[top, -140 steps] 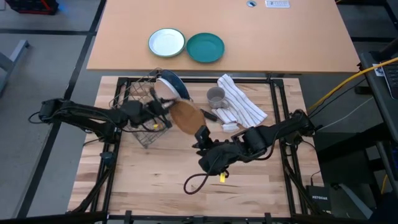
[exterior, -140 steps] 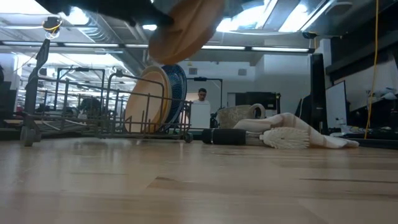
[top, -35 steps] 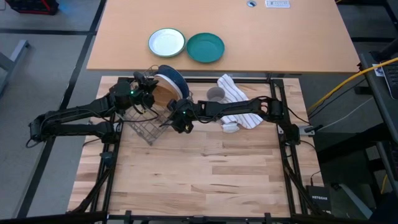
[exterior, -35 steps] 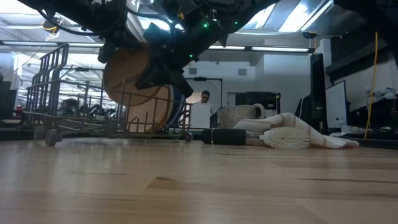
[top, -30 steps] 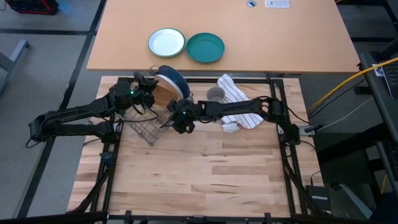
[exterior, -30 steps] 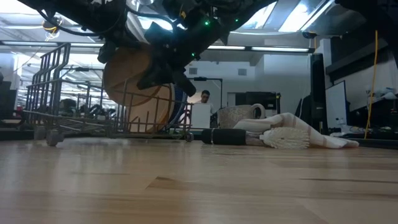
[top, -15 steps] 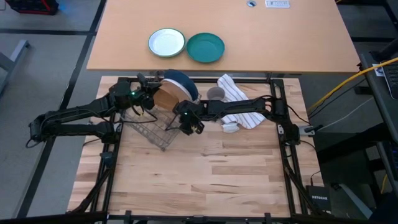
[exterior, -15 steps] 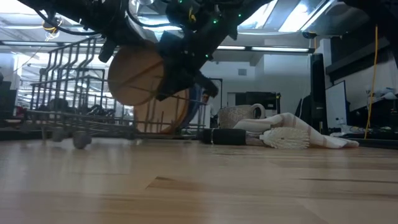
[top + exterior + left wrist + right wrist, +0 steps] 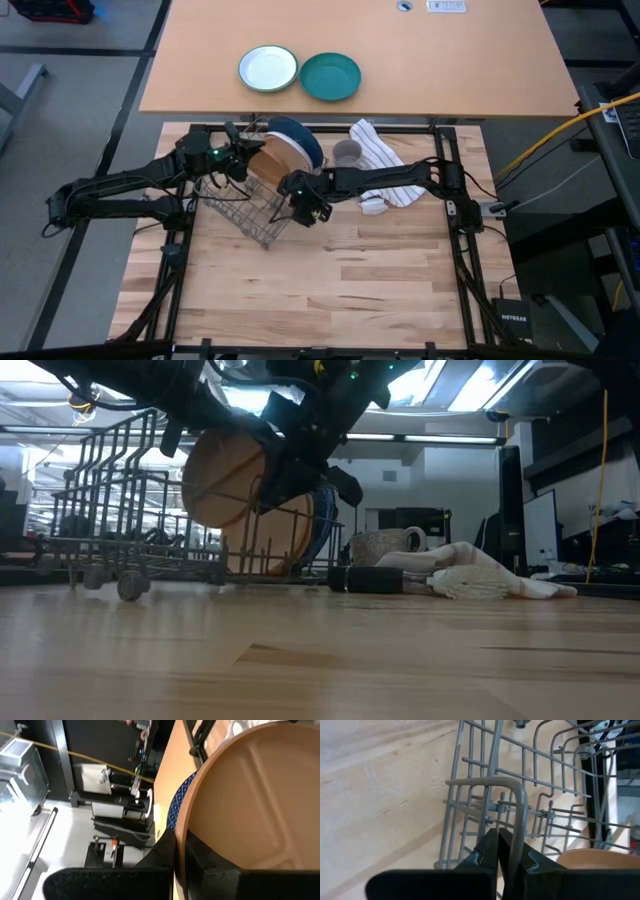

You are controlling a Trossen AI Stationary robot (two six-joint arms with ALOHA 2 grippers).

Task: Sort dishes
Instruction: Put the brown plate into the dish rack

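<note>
My left gripper is shut on the brown wooden plate, which stands on edge over the grey wire dish rack. In the low view the wooden plate is above a pale salmon-pink plate, which stands on its rim between the rack's wires. The dark blue dotted plate stands behind them and also shows in the left wrist view. My right gripper is shut on the rack at its right near side. My left gripper pinches the wooden plate's rim between its two fingers, one on each face. It comes level from the table's left. The plate stands on edge, lifted above the rack's floor. My right gripper pinches one leg of a bent wire hoop on the rack's edge between its two fingers, coming from the table's right. The rack stays on the table on its feet.
A grey mug, a striped towel and a brush lie right of the rack. A white plate with a green rim and a teal plate sit on the far table. The near half of the wooden table is bare.
My right gripper has come down and shut on the rack's hoop. The rack has slid toward the table's right and near edge and turned about, carrying the blue and salmon plates with it. My left gripper has moved a little to the left and toward the far side with the wooden plate.
</note>
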